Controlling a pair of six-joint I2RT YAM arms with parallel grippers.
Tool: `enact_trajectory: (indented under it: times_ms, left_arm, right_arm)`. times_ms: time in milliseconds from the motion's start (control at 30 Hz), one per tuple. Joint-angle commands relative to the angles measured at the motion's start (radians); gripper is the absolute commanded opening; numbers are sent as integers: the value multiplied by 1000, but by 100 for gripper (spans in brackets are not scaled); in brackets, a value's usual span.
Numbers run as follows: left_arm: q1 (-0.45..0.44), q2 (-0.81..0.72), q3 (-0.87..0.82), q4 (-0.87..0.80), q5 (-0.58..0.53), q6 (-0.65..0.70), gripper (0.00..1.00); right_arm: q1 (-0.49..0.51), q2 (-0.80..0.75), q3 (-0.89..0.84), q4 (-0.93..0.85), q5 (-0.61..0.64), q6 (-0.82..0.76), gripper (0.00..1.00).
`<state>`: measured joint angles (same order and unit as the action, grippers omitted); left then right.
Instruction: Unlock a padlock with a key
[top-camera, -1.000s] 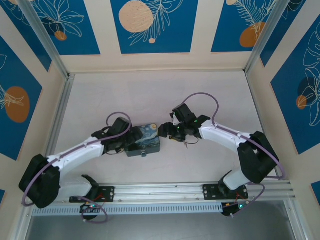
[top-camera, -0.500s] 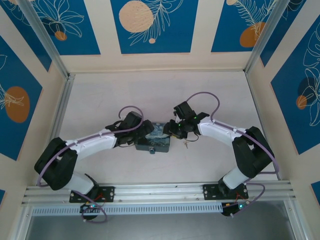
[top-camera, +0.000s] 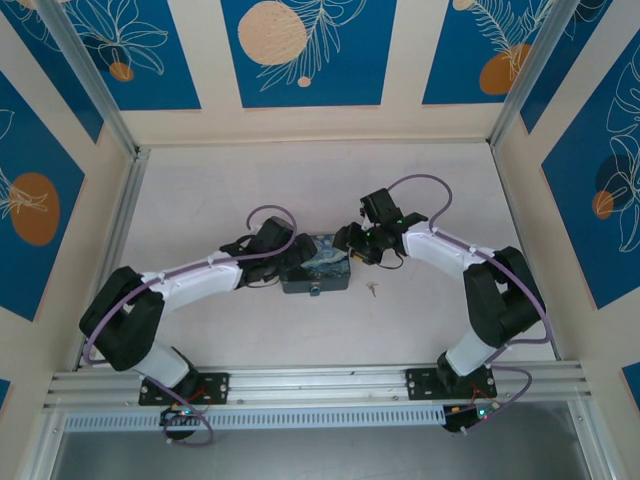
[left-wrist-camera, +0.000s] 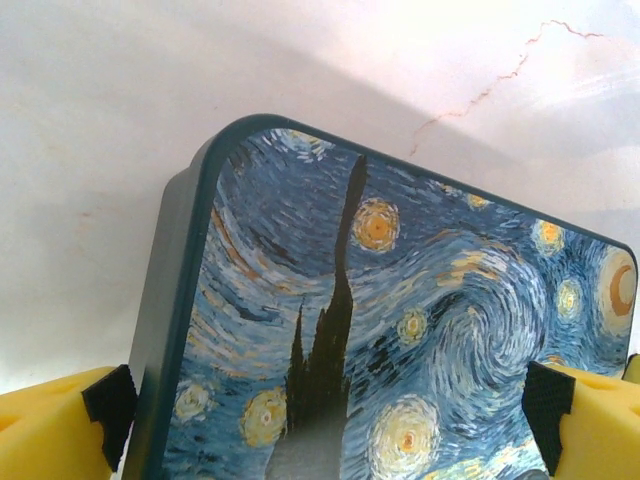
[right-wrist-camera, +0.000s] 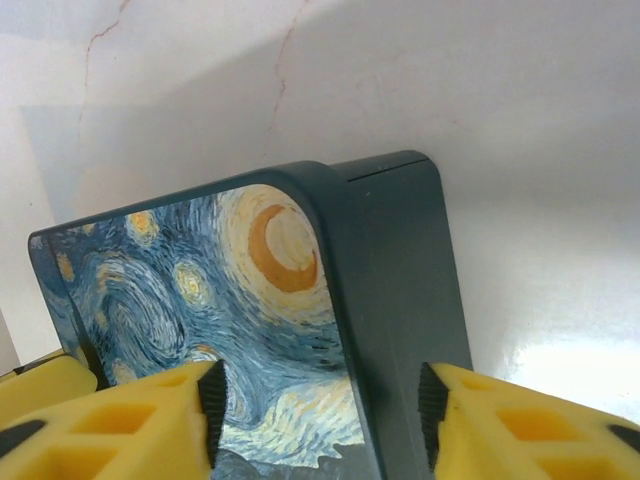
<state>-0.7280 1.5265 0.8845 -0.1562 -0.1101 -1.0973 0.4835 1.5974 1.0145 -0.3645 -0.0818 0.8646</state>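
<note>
Oddly, both grippers crowd the tin while the key lies loose

The left gripper (left-wrist-camera: 329, 398) straddles the Starry-Night tin (top-camera: 320, 268) from the left, probably to steady it. Its jaws are spread as wide as they go, and one pad lies against the tin's wall, though I cannot tell that they clamp it. The right gripper (right-wrist-camera: 320, 410) comes in from the far right, jaws about half apart over the tin's corner. One finger is above the lid and the other beside the end wall, gripping nothing I can make out. The padlock (top-camera: 315, 291) appears as a small teal spot on the tin's near face, its shackle too small to read. The key (top-camera: 372, 290) lies on the table (top-camera: 300, 190) just near-right of the tin, in neither gripper. Nothing lies between key and lock. The hindrance, I judge, is that the right gripper must quit the tin to fetch the key.
</note>
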Motion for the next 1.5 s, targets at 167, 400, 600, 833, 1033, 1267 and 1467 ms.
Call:
enact_trajectory:
  times_ms: [167,400,600,833,1033,1267,1467]
  left_arm:
    - [3,48,78,-3,-17,61,100]
    - [66,-66,25,-82,-48,102,100]
    - [81,-249,-45,-227,-42,154,100]
    - [80,-381,-134,-244,62,113,100]
    - [76,-467,-174,-243,122,94,100]
    - [-10,-403,-200,-125,173,23,100]
    - [-55,-294,-159,-66,167,21,100]
  right_arm:
    - [-47,-111,-24,-50,-11,-33,77]
    - [-100,-246,-116,-173,62,-98,76]
    - [-141,-234,-210,-177,94,-165,55]
    - [-130,-157,-197,-178,55,-198,27]
    - [-63,-295,-282,-200,54,-149,27]
    - [69,-412,-380,-165,49,-20,28]
    - [107,-372,-344,-135,37,10,30]
